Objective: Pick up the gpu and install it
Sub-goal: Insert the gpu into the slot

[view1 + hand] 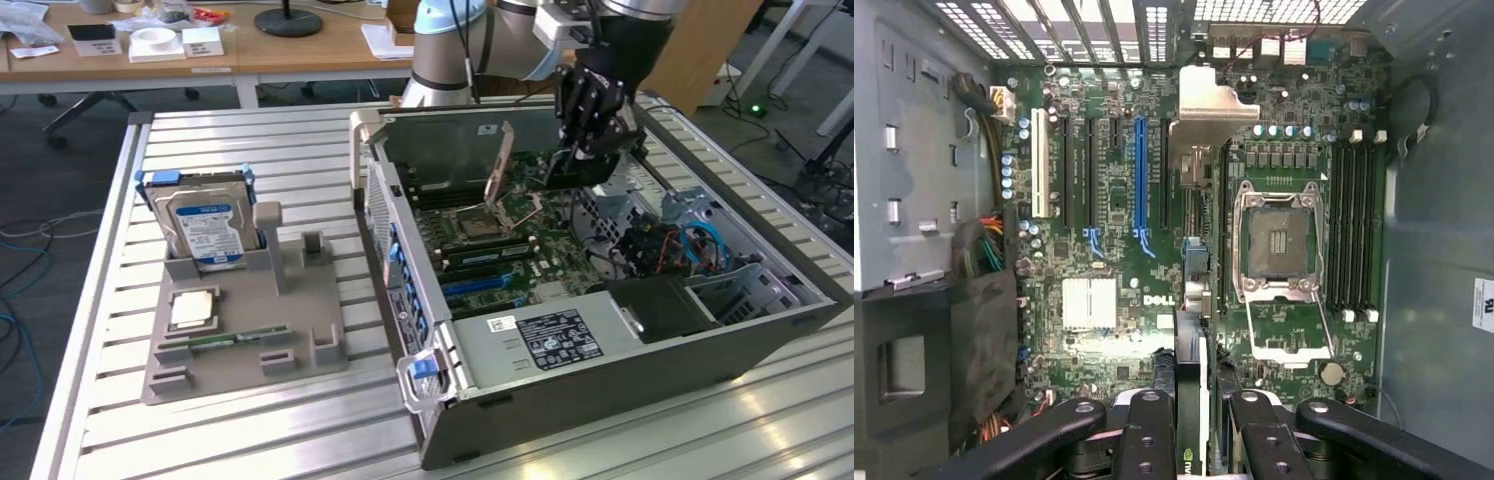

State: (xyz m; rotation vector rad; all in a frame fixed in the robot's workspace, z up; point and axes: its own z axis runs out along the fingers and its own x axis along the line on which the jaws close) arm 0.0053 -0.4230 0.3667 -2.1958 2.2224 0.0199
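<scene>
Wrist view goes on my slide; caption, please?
Fingers hold the gpu edge-on over the Dell motherboard and its open CPU socket.

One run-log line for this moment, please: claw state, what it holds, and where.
claw: shut on gpu | position: above motherboard, inside open case | gpu: not yet seated | blue slot: empty
</scene>
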